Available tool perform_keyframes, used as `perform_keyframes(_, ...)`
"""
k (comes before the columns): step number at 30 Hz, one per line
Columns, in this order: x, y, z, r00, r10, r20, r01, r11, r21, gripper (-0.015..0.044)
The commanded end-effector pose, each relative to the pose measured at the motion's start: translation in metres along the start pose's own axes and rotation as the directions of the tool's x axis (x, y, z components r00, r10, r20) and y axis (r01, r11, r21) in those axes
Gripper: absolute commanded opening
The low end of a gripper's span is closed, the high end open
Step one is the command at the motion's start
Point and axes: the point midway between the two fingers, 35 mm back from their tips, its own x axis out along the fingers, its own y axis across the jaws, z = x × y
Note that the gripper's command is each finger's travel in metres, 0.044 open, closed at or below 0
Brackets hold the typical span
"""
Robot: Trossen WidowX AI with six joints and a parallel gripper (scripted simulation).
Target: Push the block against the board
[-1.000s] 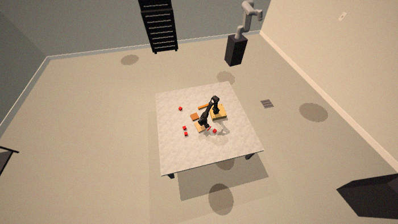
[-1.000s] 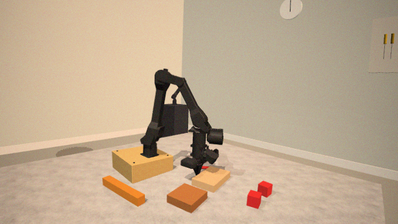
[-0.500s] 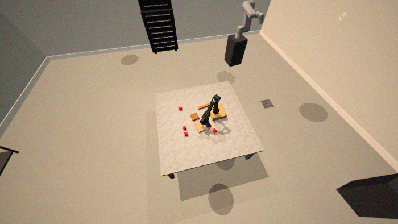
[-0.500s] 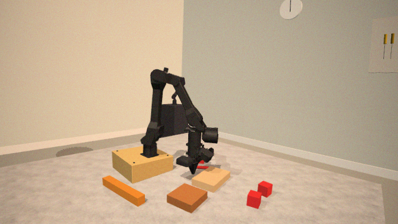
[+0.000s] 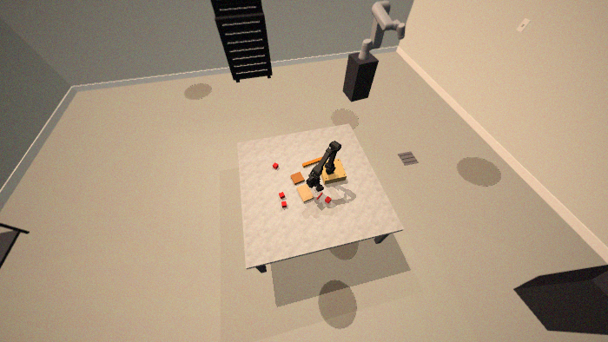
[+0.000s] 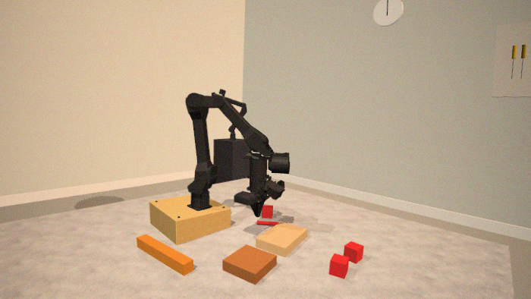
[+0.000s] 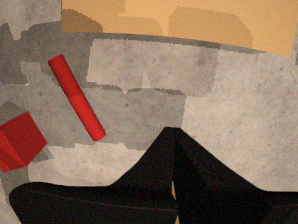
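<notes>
The square block [image 5: 297, 178] [image 6: 249, 261], flat and brown-orange, lies on the table. The board [image 5: 305, 194] [image 6: 281, 238] [image 7: 270, 15], light tan and longer, lies flat beside it. One end of the board faces a side of the block across a narrow strip of table. They do not touch. My gripper [image 6: 257, 215] [image 7: 171, 134] is shut and empty. It points down above the table, off the board's long side that faces the robot base, with bare table between fingertips and board in the wrist view. The block is out of the wrist view.
A red stick [image 5: 320, 196] [image 6: 267, 223] [image 7: 76, 96] and a red cube [image 5: 327, 200] [image 6: 267, 211] [image 7: 24, 141] lie near the gripper. Two red cubes [image 5: 281, 195] [image 6: 353, 252] lie beyond the board. Another cube [image 5: 275, 166] lies farther off. An orange bar [image 5: 312, 162] [image 6: 164, 254] lies by the base [image 6: 201, 228].
</notes>
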Motion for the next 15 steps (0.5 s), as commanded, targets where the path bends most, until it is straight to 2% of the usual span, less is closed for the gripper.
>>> perform_keyframes(1,0.0,0.0,0.0,1.0,0.0,0.0,0.0,1.0,-0.006,0.0)
perform_keyframes(8,-0.005,0.013,0.017,1.0,0.0,0.001,0.0,0.975,-0.224,0.0)
perform_keyframes(15,-0.008,0.028,0.035,1.0,0.0,0.002,0.0,0.892,-0.453,0.0)
